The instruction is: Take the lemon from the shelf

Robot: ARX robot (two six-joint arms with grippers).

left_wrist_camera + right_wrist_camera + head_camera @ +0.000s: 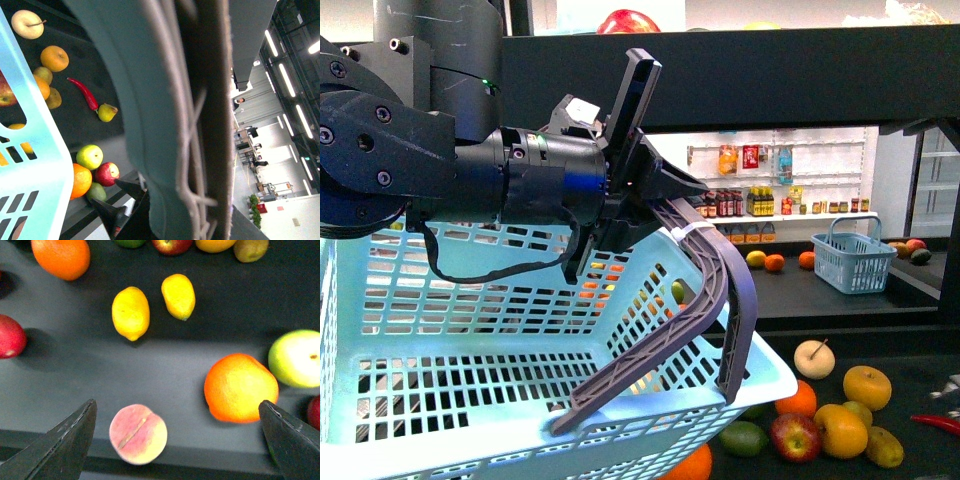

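Two lemons (130,313) (178,296), small bright-yellow ovals, lie side by side on the shelf's dark tray (75,370) in the right wrist view. My right gripper (177,440) is open and empty above the tray's front lip, some way short of the lemons. A peach (138,434) and an orange (241,387) lie between its jaws. My left gripper (640,215) is shut on the grey basket handle (710,300) and holds the pale blue basket (470,350) up. The handle (165,125) fills the left wrist view.
An orange (61,257), a red apple (10,336) and a green apple (296,358) ring the lemons. In the front view, mixed fruit (842,430) and a cream round fruit (814,358) lie on the lower tray. A small blue basket (854,262) stands further back.
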